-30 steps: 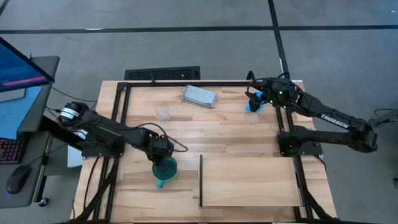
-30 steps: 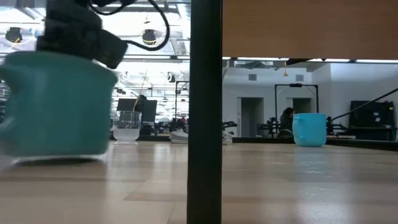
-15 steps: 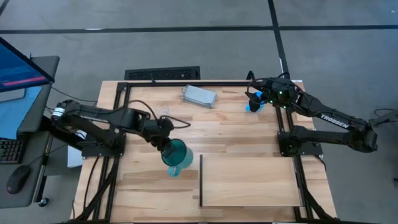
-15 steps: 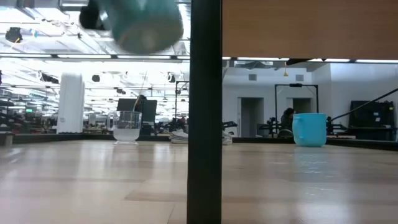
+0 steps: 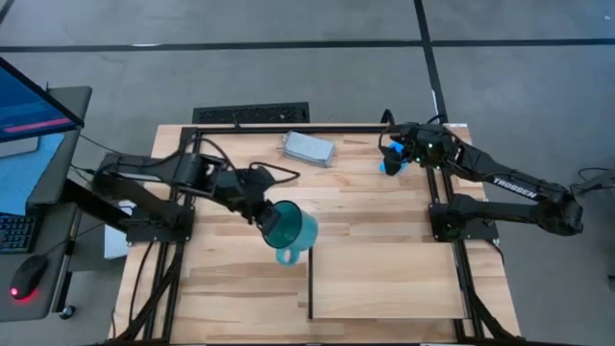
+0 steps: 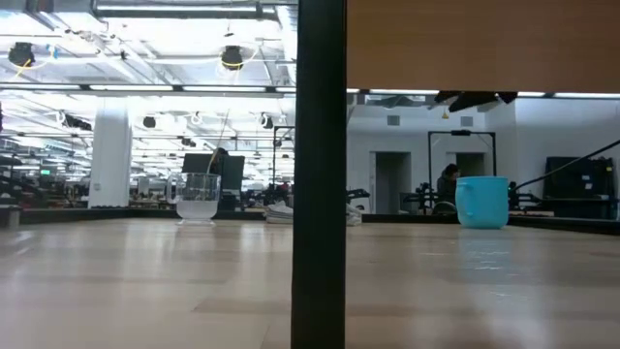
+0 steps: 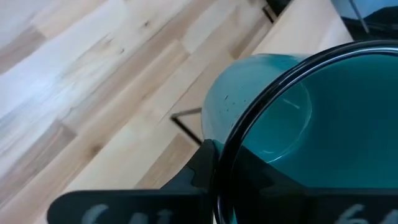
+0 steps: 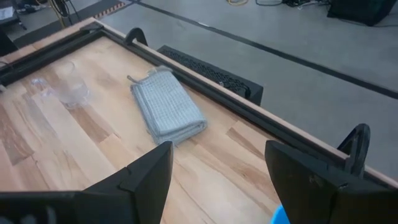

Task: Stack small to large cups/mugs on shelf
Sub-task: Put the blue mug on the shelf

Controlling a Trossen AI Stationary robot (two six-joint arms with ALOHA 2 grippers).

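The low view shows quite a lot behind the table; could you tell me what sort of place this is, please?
Probably a large robotics lab or workshop. Rows of ceiling lights run over an open hall, a monitor stands beside the table, and a person sits at the back.

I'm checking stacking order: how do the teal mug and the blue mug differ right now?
The teal mug is lifted and tilted in the shut left gripper; the blue mug stands upright on the table, under the open right gripper. The teal mug looks larger. Both have handles.
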